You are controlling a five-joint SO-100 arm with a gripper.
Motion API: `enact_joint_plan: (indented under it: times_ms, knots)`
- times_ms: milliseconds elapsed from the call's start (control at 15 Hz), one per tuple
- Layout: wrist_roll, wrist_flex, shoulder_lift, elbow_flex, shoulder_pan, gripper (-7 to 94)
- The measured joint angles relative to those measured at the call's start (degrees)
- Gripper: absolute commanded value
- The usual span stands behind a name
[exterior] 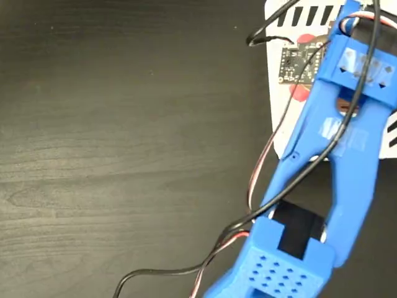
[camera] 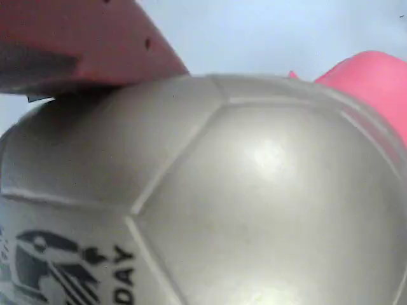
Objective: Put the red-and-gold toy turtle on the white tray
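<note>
Plastic of a bright blue, with the layered look of a printed part, made up the arm (exterior: 347, 155) that ran from the lower edge of the fixed view up to the top right corner. A block pierced with a grid of small diamond-shaped holes sat at its base, and black, red and white wires (exterior: 267, 186) looped loosely alongside it. A small dark circuit board (exterior: 296, 64) hung near the arm's upper end.

The desk (exterior: 124, 143) was dark, almost black wood with a fine horizontal grain and a dull sheen. The white tray (exterior: 280, 124) lay at the top right, flat and smooth, one rounded corner and a row of short black diagonal stripes showing along its top edge; the arm covered most of it.

The red-and-gold toy turtle (camera: 254, 190) filled the wrist view. Its shell was a glossy, pale gold dome moulded in raised ridges that marked off polygon panels, with a black printed mark at the lower left. A smooth coral-red limb lay beyond the shell at the right. In the fixed view only small red patches (exterior: 301, 92) peeped out beneath the arm, over the tray.

The end effector (exterior: 347, 37) itself was hidden by the arm, and whether it was released or clenched could not be told.
</note>
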Motion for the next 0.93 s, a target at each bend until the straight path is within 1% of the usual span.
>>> enact_joint_plan:
  times_ms: [533,667,733,800,933]
  knots:
    - [1.49,-1.05,-4.39,-0.97,0.79,-4]
    - [2.11,-1.05,-4.66,-1.93,1.23,1]
    - [2.11,-1.05,-5.01,-1.93,1.05,11]
    - [2.11,-1.05,-5.27,-1.93,1.32,24]
    - [1.58,-1.05,-5.27,-1.93,1.93,41]
